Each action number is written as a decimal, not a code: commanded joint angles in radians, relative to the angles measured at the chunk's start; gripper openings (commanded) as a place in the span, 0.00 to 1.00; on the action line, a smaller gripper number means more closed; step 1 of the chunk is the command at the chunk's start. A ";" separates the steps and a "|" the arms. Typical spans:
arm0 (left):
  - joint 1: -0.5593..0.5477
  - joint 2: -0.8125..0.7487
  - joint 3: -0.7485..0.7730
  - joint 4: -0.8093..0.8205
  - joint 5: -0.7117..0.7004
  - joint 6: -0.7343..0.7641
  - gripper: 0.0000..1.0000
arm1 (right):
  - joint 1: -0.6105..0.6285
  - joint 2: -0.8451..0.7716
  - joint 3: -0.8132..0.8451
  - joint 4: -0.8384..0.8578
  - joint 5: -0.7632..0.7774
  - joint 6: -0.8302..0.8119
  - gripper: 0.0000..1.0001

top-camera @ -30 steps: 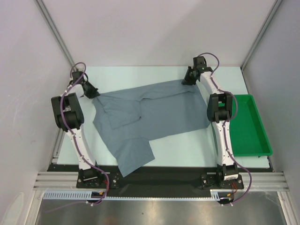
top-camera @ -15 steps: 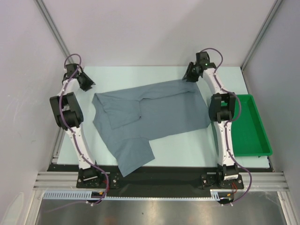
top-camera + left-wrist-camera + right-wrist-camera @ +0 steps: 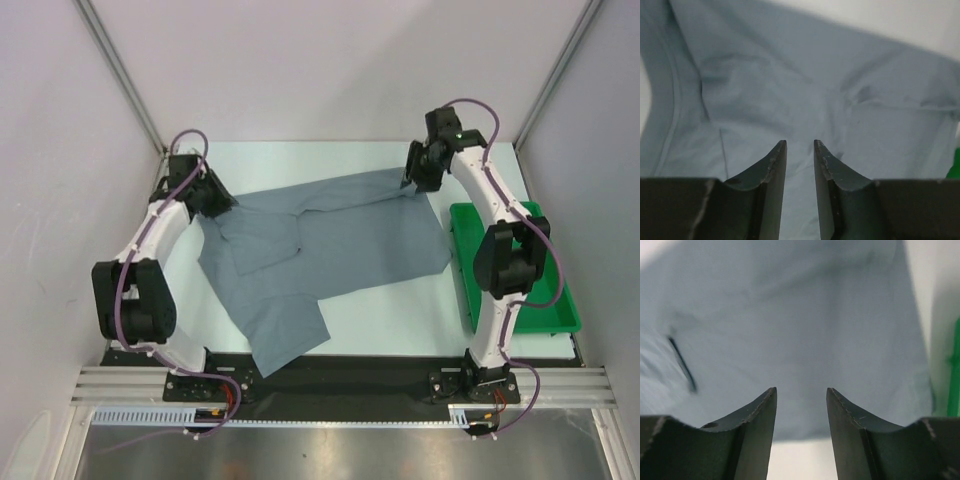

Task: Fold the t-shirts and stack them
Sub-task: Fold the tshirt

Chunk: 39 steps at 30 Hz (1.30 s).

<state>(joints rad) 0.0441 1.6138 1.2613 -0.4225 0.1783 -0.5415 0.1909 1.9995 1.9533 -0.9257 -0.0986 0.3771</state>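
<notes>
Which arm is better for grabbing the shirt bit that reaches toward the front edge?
Probably left. The left hand hovers open at the t-shirt's far left corner, on the same side as that front flap. The right hand is at the far right corner, by the green tray.

Bright, even, diffuse light from overhead fills the top view. The table [image 3: 400, 320] shows no glare, and only soft shadows mark the folds of the shirt [image 3: 340, 240]. In the wrist views the left end effector [image 3: 800, 144] and right end effector [image 3: 801, 390] are dark, almost silhouettes. Cloth wrinkles look blurred on the left. The right view is blurred, and the tray [image 3: 955, 370] is a green smear.
</notes>
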 commanded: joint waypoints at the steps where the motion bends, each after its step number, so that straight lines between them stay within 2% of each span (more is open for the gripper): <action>1: -0.024 -0.081 -0.137 -0.064 -0.056 -0.017 0.34 | 0.059 -0.102 -0.149 -0.035 -0.001 -0.027 0.51; 6: -0.035 -0.109 -0.253 -0.116 -0.122 -0.106 0.36 | 0.116 -0.246 -0.373 0.022 -0.024 -0.037 0.52; 9: -0.035 -0.072 -0.289 -0.072 -0.131 -0.117 0.34 | 0.114 -0.300 -0.445 0.031 -0.035 -0.038 0.52; 14: -0.021 0.032 -0.293 -0.069 -0.135 -0.130 0.31 | 0.116 -0.344 -0.494 0.028 -0.046 -0.043 0.52; 19: 0.054 0.116 -0.309 -0.056 -0.112 -0.137 0.31 | 0.114 -0.361 -0.528 0.031 -0.029 -0.038 0.52; 29: 0.195 0.293 -0.110 -0.122 -0.140 -0.029 0.32 | 0.035 -0.332 -0.544 0.004 -0.026 -0.044 0.52; 36: 0.220 0.366 0.081 -0.219 -0.148 0.021 0.31 | 0.022 -0.315 -0.577 -0.009 -0.015 -0.047 0.52; 39: 0.241 0.425 0.145 -0.234 -0.102 0.034 0.30 | 0.015 -0.314 -0.605 -0.002 -0.023 -0.046 0.51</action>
<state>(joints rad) 0.2394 1.9728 1.3437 -0.6937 0.1749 -0.5739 0.2119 1.6802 1.3693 -0.9180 -0.1246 0.3389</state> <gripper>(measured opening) 0.307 0.518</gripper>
